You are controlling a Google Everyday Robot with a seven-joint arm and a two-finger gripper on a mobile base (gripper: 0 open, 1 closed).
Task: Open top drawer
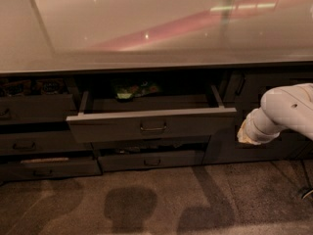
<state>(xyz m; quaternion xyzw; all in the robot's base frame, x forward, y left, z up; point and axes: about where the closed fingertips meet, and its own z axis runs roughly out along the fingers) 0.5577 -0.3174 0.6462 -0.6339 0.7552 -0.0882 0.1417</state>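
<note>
The top drawer (151,124) is a long, shallow dark grey drawer. It stands pulled out from under the counter, with a small loop handle (153,128) at its centre and grey side walls. A green packet (134,89) lies at the back inside it. My gripper (243,136) is at the end of the white arm (286,112), to the right of the drawer's front right corner and apart from it. It hangs in front of the dark cabinet door (254,126).
A glossy countertop (156,28) runs across the top. Narrower drawer fronts (34,141) stack at the left, the uppermost one ajar with items inside. Another drawer (151,159) sits below the open one. Grey carpet (156,199) covers the floor in front.
</note>
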